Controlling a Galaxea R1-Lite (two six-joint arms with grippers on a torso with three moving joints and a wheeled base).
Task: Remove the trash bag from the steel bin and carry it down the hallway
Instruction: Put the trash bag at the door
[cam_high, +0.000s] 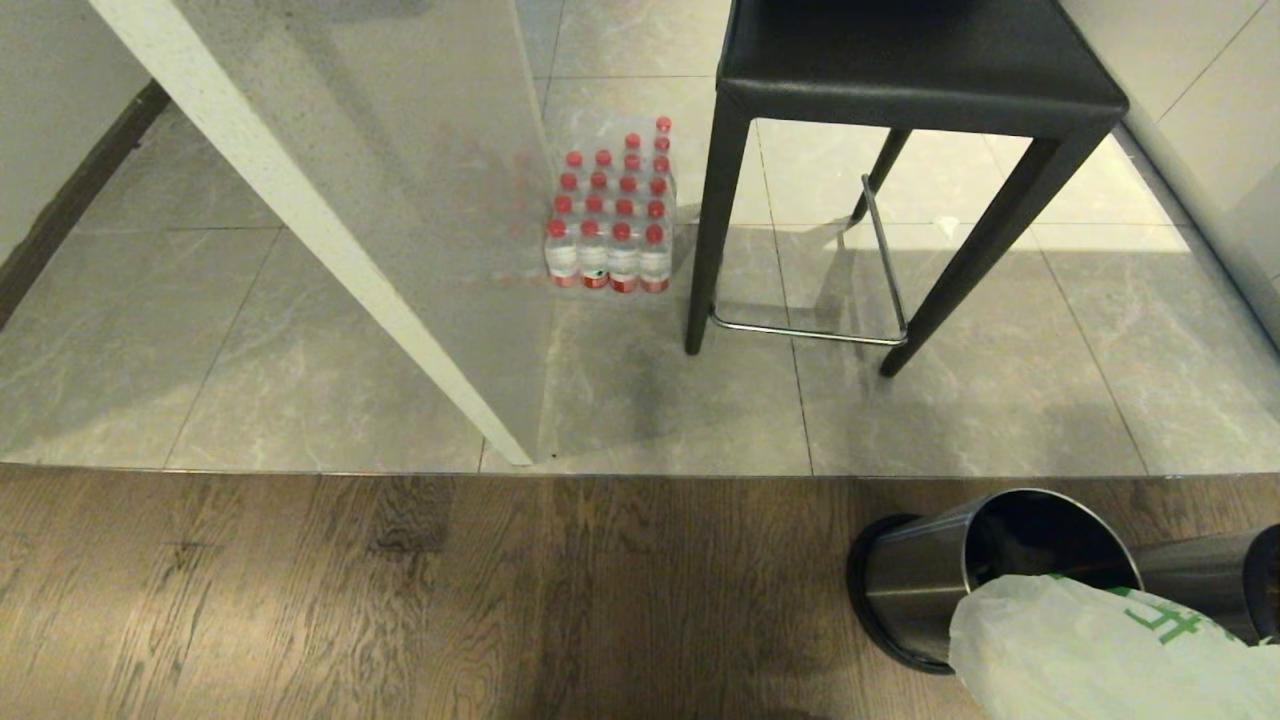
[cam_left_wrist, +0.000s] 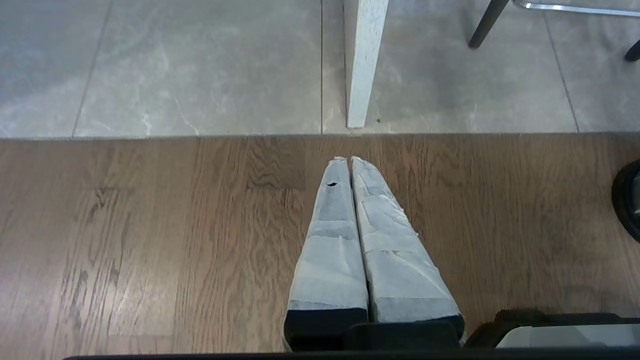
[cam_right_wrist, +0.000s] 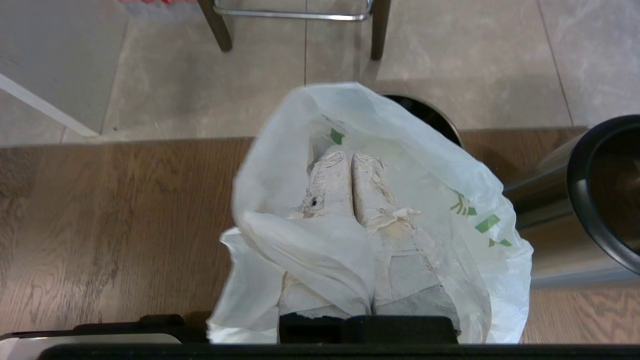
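Item: my right gripper (cam_right_wrist: 350, 160), fingers pressed together pinching the trash bag (cam_right_wrist: 425, 200), beside the steel bin (cam_high: 930, 580) on wood floor (cam_high: 400, 600). My left gripper (cam_left_wrist: 349, 161): pressed together, empty.

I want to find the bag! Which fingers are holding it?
The right fingers, shut on the trash bag wrapped around them; the left fingers hold nothing.

We're looking at two floors meeting in a straight seam: dark brown wood-plank flooring (cam_high: 400, 600) nearest us, and large grey marble-look tiles (cam_high: 1000, 400) beyond. Sitting on the tiles are a shrink-wrapped pack of red-capped clear water bottles (cam_high: 612, 220), a black four-legged stool with a chrome footrest (cam_high: 900, 180), and the foot of a speckled white panel (cam_high: 500, 440). A small round brushed-steel bin (cam_high: 920, 580) is standing on the wood planks.
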